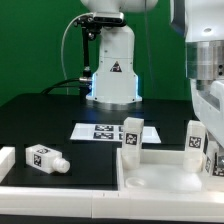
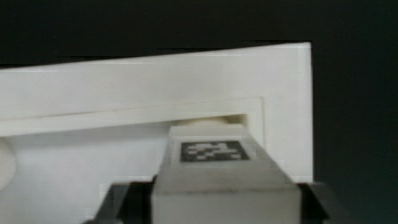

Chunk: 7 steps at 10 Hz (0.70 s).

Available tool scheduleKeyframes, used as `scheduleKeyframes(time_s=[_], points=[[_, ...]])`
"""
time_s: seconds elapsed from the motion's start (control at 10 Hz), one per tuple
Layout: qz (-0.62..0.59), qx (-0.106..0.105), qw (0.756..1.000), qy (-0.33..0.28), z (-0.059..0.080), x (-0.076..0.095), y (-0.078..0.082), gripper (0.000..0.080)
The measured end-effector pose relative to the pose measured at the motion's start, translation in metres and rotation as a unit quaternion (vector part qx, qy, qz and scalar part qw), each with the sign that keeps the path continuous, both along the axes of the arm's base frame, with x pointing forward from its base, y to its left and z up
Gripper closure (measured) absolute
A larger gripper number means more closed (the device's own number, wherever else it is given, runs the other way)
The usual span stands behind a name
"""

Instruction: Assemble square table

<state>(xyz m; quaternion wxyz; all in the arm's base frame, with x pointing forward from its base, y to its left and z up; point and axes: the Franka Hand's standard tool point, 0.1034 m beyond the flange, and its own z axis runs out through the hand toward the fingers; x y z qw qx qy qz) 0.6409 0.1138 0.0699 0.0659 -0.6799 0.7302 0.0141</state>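
Square table top [image 1: 160, 175], three legs [image 1: 132, 135] upright inside, jaws gripping one

The square table top [image 1: 160, 178] lies at the front of the table [image 1: 40, 120], toward the exterior view's right. One leg [image 1: 132, 136] stands upright at its back left corner, another leg [image 1: 194, 139] at its back right. A fourth leg [image 1: 46, 157] lies on its side well to the left. The marker board [image 1: 105, 132] lies behind the top.
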Motion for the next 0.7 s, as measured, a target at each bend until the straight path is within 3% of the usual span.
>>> scheduleKeyframes(time_s=[0.1,0.2,0.3,0.4,0.7], points=[[0.053,-0.005,0.999,-0.009,0.0002,0.0012,-0.0019,0.0487],[0.123,-0.014,0.992,-0.025,0.0005,0.0047,-0.0074,0.031],[0.211,-0.024,0.976,-0.036,-0.0002,0.0053,-0.0061,0.031],[0.269,-0.028,0.962,-0.042,-0.0006,0.0047,-0.0038,0.0185],[0.353,-0.036,0.934,-0.05,-0.0005,0.005,-0.0052,0.0152]])
